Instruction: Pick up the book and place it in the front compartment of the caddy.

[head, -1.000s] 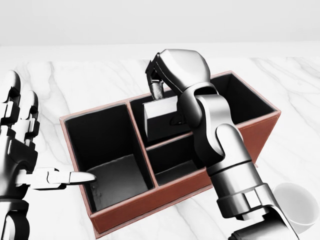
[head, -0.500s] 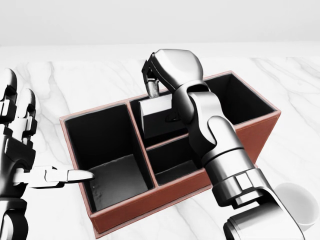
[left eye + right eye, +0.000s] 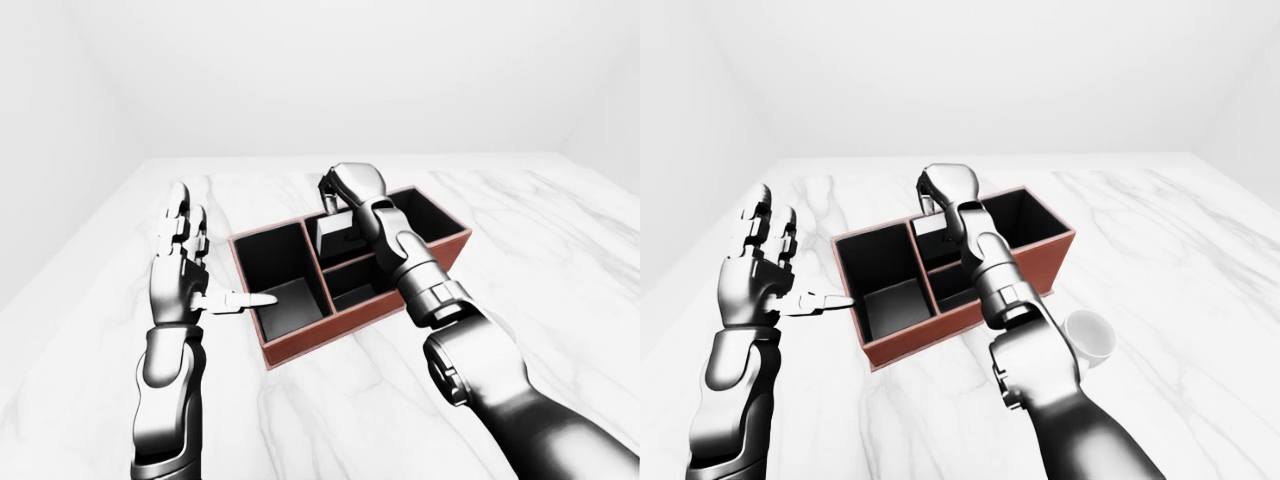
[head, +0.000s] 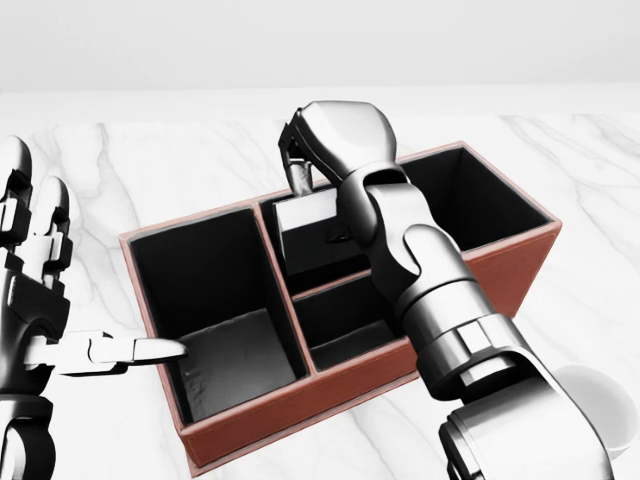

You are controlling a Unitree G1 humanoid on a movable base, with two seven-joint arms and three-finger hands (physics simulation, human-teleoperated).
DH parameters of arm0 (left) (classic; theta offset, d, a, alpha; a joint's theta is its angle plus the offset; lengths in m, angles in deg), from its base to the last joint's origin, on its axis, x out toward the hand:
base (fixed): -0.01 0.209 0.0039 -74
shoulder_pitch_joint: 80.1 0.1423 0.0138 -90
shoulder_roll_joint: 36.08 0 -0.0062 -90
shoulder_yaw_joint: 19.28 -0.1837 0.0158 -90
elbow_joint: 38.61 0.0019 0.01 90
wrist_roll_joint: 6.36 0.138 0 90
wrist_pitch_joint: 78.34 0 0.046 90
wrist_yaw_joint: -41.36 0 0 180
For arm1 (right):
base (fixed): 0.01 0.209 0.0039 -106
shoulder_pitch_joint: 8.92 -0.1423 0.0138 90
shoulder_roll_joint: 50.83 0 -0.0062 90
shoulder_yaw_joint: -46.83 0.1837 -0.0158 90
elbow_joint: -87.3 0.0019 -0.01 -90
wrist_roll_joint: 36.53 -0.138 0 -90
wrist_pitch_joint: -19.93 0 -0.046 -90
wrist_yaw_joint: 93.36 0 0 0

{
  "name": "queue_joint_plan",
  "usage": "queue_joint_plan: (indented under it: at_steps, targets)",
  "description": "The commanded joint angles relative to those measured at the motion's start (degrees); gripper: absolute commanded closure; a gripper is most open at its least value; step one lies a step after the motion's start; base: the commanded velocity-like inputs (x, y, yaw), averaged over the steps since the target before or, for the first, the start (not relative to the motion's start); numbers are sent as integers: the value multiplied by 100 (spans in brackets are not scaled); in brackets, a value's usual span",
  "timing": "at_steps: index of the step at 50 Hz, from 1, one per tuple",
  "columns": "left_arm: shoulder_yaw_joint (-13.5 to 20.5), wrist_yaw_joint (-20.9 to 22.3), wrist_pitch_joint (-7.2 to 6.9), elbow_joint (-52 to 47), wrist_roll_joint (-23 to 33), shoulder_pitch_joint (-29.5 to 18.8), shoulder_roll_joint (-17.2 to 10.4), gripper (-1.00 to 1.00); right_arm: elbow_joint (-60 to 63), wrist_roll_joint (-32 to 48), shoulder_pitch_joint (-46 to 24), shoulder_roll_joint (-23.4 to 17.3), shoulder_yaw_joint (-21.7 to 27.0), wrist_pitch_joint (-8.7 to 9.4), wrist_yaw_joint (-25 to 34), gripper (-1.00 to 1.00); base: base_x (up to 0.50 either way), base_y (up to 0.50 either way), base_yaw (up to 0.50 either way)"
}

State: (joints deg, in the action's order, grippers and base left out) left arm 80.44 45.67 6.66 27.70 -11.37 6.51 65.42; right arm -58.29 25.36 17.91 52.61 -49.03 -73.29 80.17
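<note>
The caddy is a red-brown box with black compartments on the marble table. The book is a pale grey slab standing upright in the small middle compartment nearer the top of the head view, with its upper edge above the rim. My right hand is shut on the book's top edge from above. My left hand is open at the view's left. Its fingers point up and its thumb reaches over the caddy's left wall into the large left compartment.
A white cup stands on the table to the lower right of the caddy, beside my right forearm. The white marble table extends around the caddy on all sides. A plain white wall lies beyond it.
My right hand and the book have shifted slightly left and up in the head view. My left hand has barely moved.
</note>
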Motion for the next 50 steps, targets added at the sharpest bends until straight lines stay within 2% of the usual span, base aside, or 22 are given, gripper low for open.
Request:
queue_joint_plan:
  at_steps: [1,13,20,50]
  targets:
    - [4,-17,0,11,-2,-13,-2,-100,-275,110,-213,6,47,-43,-354,100,0,0,0]
    - [-8,-11,0,10,-1,1,2,-100,-500,105,-345,20,39,-53,-473,100,0,0,0]
    - [-3,-13,0,29,-2,-8,-2,-100,-882,138,-457,-14,20,-178,-741,100,0,0,0]
    - [-7,-13,0,21,5,-6,-2,-100,-1471,351,-525,-16,-34,-178,-1483,100,0,0,0]
